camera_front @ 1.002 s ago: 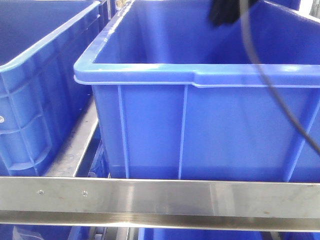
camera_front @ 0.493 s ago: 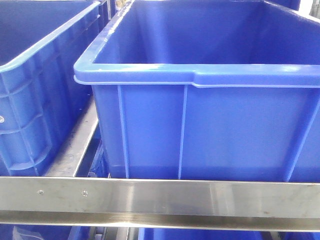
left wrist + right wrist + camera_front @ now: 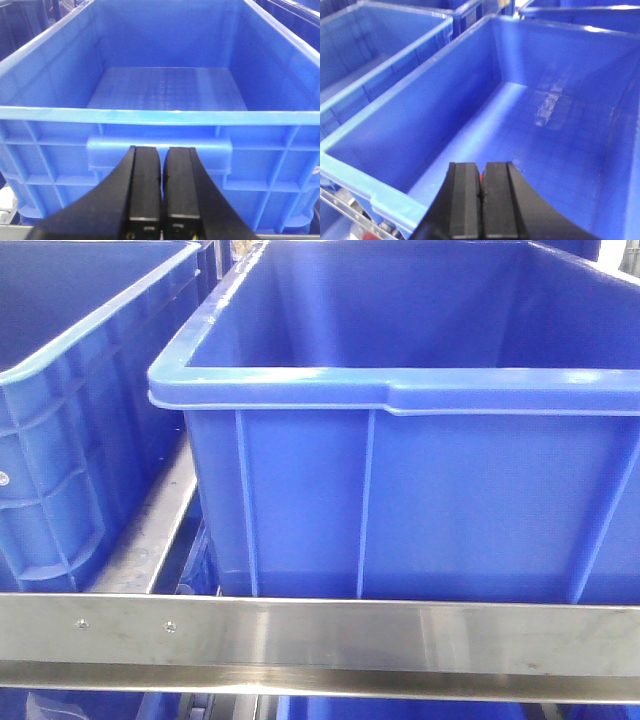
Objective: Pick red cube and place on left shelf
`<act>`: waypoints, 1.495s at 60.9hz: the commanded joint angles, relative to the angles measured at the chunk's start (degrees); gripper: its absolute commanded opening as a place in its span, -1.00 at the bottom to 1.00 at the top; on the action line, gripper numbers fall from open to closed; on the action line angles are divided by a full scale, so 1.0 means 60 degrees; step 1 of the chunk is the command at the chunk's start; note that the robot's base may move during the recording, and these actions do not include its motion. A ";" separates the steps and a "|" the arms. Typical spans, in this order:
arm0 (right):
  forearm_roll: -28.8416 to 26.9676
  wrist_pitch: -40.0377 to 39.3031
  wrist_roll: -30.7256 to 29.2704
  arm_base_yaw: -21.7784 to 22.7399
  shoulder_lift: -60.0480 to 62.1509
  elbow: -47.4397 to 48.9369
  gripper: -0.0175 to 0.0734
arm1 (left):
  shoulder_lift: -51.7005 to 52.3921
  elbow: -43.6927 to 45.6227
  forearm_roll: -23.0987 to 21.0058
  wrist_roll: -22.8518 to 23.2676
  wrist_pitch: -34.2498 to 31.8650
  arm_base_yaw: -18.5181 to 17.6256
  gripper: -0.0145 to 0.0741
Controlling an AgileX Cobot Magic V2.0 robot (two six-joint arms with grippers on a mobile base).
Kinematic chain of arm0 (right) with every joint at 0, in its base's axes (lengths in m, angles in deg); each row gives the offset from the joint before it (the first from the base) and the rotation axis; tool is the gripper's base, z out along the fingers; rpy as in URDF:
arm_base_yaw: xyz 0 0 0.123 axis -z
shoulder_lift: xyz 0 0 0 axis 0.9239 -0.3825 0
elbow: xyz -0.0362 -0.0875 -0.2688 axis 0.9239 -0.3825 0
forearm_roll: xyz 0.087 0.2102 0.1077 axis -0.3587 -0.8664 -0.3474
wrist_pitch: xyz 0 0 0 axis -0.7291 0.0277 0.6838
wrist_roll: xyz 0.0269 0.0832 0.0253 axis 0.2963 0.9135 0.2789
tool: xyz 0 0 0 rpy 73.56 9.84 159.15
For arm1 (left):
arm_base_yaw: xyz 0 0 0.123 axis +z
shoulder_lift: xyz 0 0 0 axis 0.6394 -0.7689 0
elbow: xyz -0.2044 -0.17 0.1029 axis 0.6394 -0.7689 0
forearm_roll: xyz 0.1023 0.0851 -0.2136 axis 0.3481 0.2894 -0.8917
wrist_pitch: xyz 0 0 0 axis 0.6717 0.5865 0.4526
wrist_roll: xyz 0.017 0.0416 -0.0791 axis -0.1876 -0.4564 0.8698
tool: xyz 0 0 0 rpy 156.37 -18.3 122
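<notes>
Behind the steel rail, front view: middle crate (image 3: 400,500), big, blue, open-topped, seated on the left shelf (image 3: 320,635); no cube and no arm in sight from here.
Left of the middle crate: neighbour crate (image 3: 60,440), same blue, just beside it, with a bare strip of shelf between the two.
Left wrist view, gripper: left gripper (image 3: 161,152) with fingers drawn almost together, nothing between them, low before the front wall of a facing crate (image 3: 165,90).
Left wrist view, crate: bare floor inside; cannot tell whether the same as the middle crate.
Right wrist view, gripper: right gripper (image 3: 480,167) closed, poised over the near end of what looks like the middle crate, above its rim.
Right wrist view, cube: red cube (image 3: 480,176) seen only as a thin red sliver pinched between the fingers.
Step in hand: judged to be the carry, cube gripped and brought over the shelf, placing not yet done.
Next move: calls for lowering into the middle crate, or onto bare shelf beside it, then parting the fingers to release.
In the way: tall walls and rim of the middle crate on the way down; neighbour crate close on the left; little bare shelf to set down on.
</notes>
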 commanded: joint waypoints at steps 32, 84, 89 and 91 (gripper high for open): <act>0.0056 -0.1092 0.0063 0.0096 0.0107 0.0242 -0.53 | 0.0141 -0.0221 -0.0046 0.0008 -0.0838 -0.0012 -0.44; -0.0544 -0.3256 -0.0233 0.4960 0.4810 -0.4945 -0.53 | 0.0141 -0.0221 -0.0046 0.0008 -0.0838 -0.0012 -0.44; -0.1047 -0.3345 -0.0696 0.4962 0.5135 -0.5342 -0.53 | 0.0141 -0.0221 -0.0046 0.0008 -0.0838 -0.0012 -0.44; -0.1113 -0.3243 -0.0877 0.4962 0.5091 -0.5358 -0.53 | 0.0141 -0.0221 -0.0046 0.0008 -0.0838 -0.0012 -0.44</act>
